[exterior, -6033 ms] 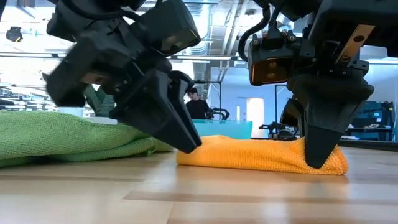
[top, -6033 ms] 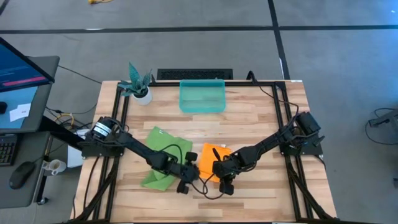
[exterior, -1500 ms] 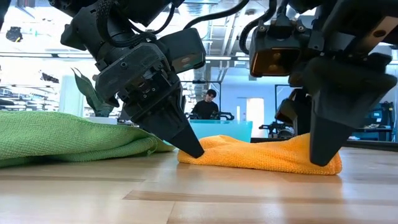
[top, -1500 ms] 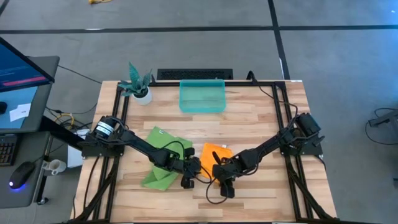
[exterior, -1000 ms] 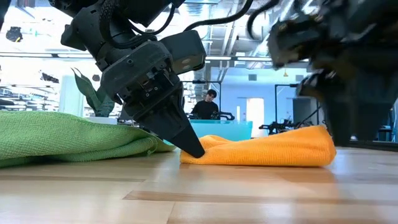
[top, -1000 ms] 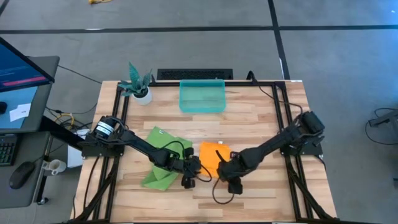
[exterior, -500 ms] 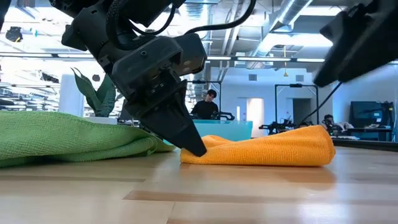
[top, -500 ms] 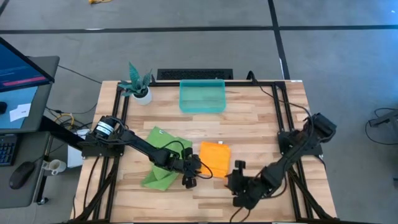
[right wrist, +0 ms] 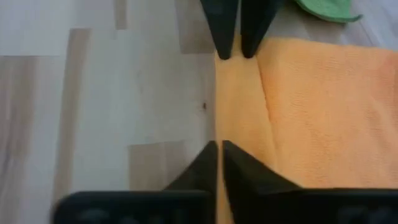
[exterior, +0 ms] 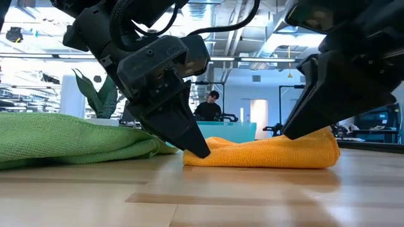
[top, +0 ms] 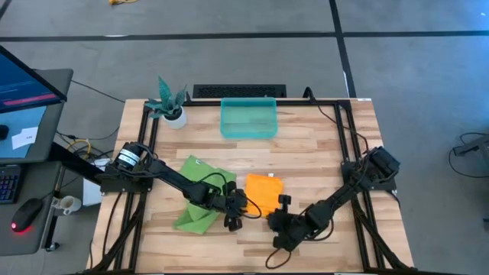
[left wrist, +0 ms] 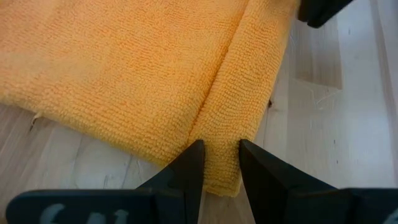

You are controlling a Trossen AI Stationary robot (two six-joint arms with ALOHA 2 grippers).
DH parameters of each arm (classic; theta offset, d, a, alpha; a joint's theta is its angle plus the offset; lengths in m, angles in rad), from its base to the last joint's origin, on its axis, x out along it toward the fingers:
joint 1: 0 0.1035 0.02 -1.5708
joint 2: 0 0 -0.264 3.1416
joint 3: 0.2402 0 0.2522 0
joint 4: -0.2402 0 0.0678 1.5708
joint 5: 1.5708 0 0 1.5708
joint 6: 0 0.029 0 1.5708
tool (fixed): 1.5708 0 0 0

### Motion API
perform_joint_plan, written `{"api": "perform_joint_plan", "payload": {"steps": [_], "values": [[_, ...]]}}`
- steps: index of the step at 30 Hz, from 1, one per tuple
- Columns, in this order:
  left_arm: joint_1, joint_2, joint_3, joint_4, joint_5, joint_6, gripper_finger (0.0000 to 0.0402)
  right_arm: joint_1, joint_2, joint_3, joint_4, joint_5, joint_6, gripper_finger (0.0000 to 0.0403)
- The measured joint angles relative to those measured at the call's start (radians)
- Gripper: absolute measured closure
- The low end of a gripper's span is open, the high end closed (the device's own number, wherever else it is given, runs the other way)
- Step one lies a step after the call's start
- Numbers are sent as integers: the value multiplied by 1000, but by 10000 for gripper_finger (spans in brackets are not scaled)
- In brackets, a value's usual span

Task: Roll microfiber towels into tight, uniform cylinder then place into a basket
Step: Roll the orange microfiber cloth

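Orange towel [top: 263,191]: folded, flat on the table [top: 321,153], 1 rolled edge facing the front. Left gripper [left wrist: 216,158]: fingers a narrow gap apart, pinching the near corner of that rolled edge, tips down at the wood. Right gripper [right wrist: 219,152]: fingers pressed almost together, tips at the opposite end of the same rolled edge, facing the left gripper; grip on the cloth cannot be told. Green towel [top: 200,191]: crumpled, just behind the left gripper, under its arm. Basket [top: 248,118]: well beyond both grippers, at the table's far edge. Plant pot [top: 174,114]: beside the basket, at the far left corner.
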Motion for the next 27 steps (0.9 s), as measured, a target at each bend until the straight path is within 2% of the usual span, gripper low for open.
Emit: {"api": "perform_joint_plan", "payload": {"steps": [3, 8, 13, 22, 27], "values": [[0, 0, 0, -1, 0, 0, 304, 0, 0, 0, -4, 0, 3, 393], [0, 0, 0, -1, 0, -1, 304, -14, 0, 1, -82, 0, 105, 375], [0, 0, 0, -1, 0, -1, 304, -20, -1, 1, -152, -9, 172, 392], [0, 0, 0, 13, 0, -1, 304, -20, -2, 2, -176, -57, 185, 385], [0, 1, 0, 17, 0, -1, 303, -31, -2, 2, -202, -72, 185, 397]]}}
